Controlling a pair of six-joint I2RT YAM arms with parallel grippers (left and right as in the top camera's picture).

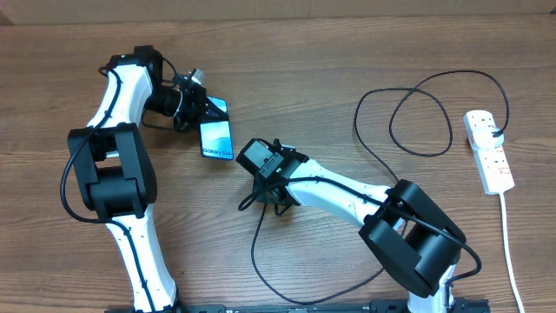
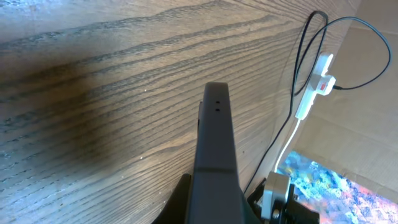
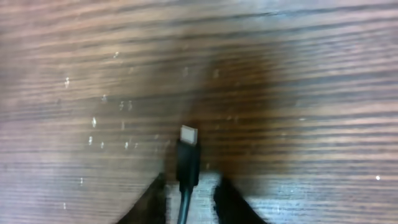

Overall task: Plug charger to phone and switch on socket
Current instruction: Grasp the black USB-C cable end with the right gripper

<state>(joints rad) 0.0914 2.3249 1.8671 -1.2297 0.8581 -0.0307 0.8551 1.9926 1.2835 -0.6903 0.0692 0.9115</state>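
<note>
The right pincer (image 3: 189, 183) is being held low over the counter (image 1: 330, 61). Its two fingers are standing narrowly parted, with the charger (image 3: 188, 163) lying between them. Thin slivers of wood are being shown on either side of the black plug, so nothing is being gripped. The plug's silver tip is pointing straight ahead, just past the fingertips, and the thin cable is running back under the wrist. From above, that cable is being seen looping widely across the counter behind this arm.

The phone (image 1: 217, 139) is being held up off the counter near this pincer, a little ahead and to one side, screen up.

The left pincer (image 2: 215, 102) is being shown as one dark bar, closed, with the phone between the fingers. It is being held at the phone's far end. It is gripping the phone.

The socket (image 1: 489, 149) is lying well apart from both pincers, out beyond the right arm. A black plug is seated in it, and its white lead (image 1: 508, 248) is trailing away along the counter.
</note>
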